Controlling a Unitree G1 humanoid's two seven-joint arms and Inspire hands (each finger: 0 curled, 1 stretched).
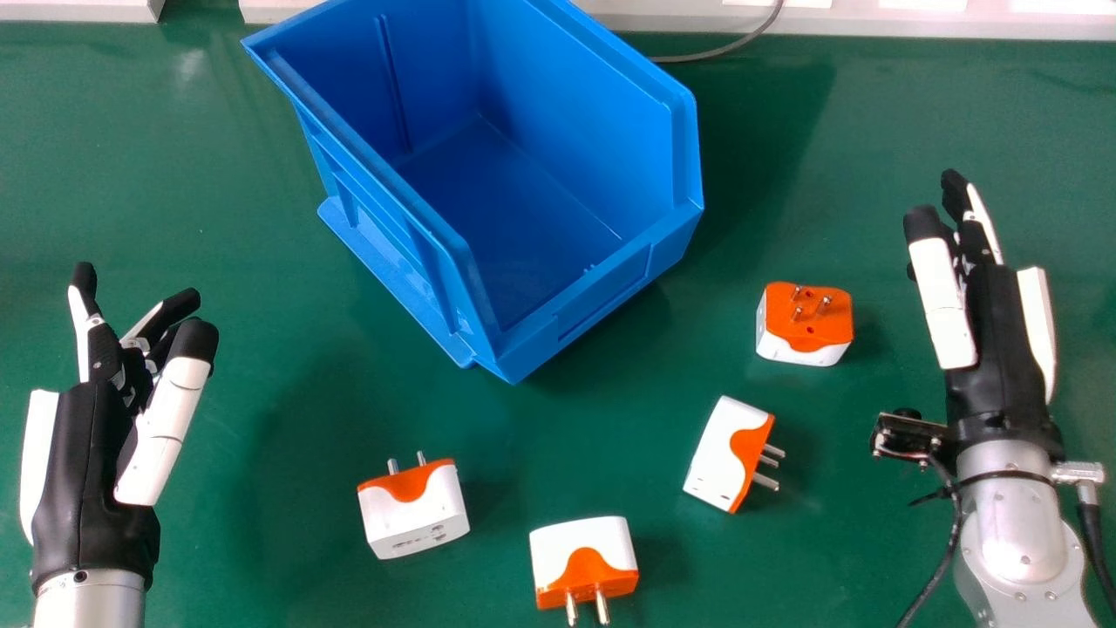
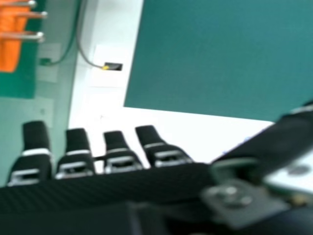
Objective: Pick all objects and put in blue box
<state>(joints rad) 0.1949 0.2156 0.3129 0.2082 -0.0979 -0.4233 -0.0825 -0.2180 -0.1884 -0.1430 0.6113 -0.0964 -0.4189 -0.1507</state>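
Right hand (image 1: 998,349), uncurled, was right of blue box (image 1: 602,288) | left hand (image 1: 78,462), uncurled, left | four adapters (image 1: 414,515) sat outside

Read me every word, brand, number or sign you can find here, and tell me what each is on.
None can be read: no legible text on the blue box, the four plugs, the left robot hand or the right robot hand.
Small bluish marks on the white surface in the right hand view: too blurred to tell whether they are writing.
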